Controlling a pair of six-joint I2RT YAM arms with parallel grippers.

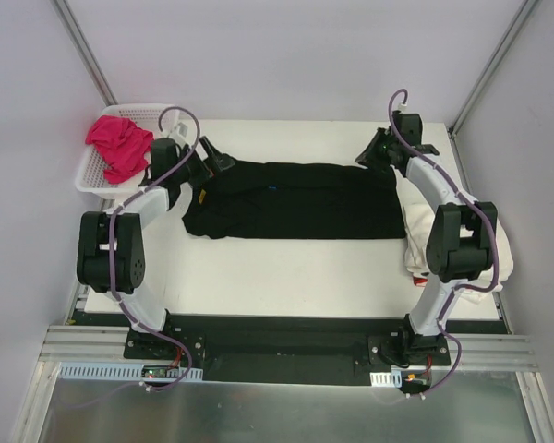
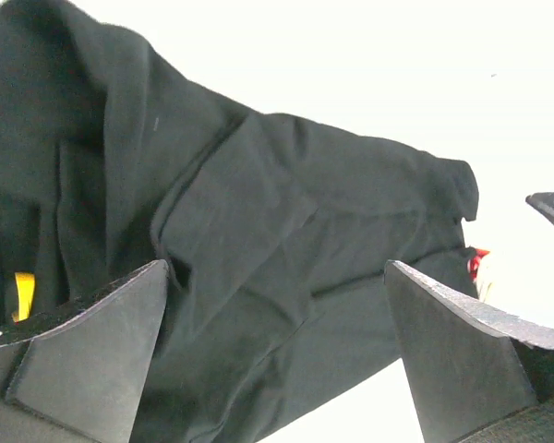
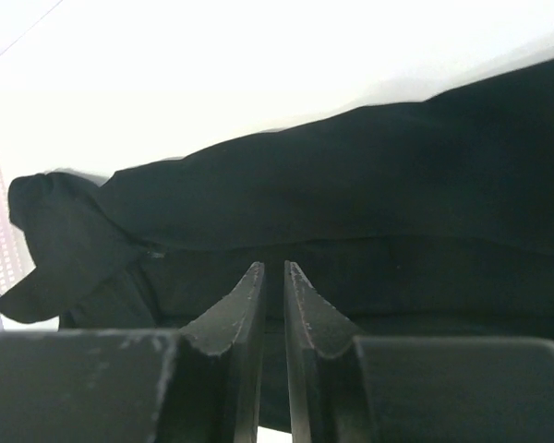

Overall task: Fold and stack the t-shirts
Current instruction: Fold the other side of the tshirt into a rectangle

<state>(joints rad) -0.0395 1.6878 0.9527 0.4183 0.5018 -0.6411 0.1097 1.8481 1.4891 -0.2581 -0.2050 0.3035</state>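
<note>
The black t-shirt (image 1: pixel 295 198) lies in a long folded band across the middle of the white surface (image 1: pixel 286 277), running from 9 o'clock to 3 o'clock. The left pincer (image 1: pixel 212 159) hangs at the band's 9 o'clock end with its jaws spread wide. In its own wrist view, rumpled black cloth shows between the two fingers and nothing is gripped. A small yellow patch (image 2: pixel 23 295) peeks out of the folds there.

The right pincer (image 1: pixel 377 152) sits at the shirt's far corner, toward 2 o'clock. Its jaws are pressed almost together with only a thin slit between them, and I cannot tell whether any cloth is caught.

A bright pink t-shirt (image 1: pixel 120 146) is bunched in the white mesh basket (image 1: pixel 90 175) at 10 o'clock. Cream-white t-shirts (image 1: pixel 414 249) are heaped at 3 o'clock, partly hidden under the right arm and touching the black shirt's end.
</note>
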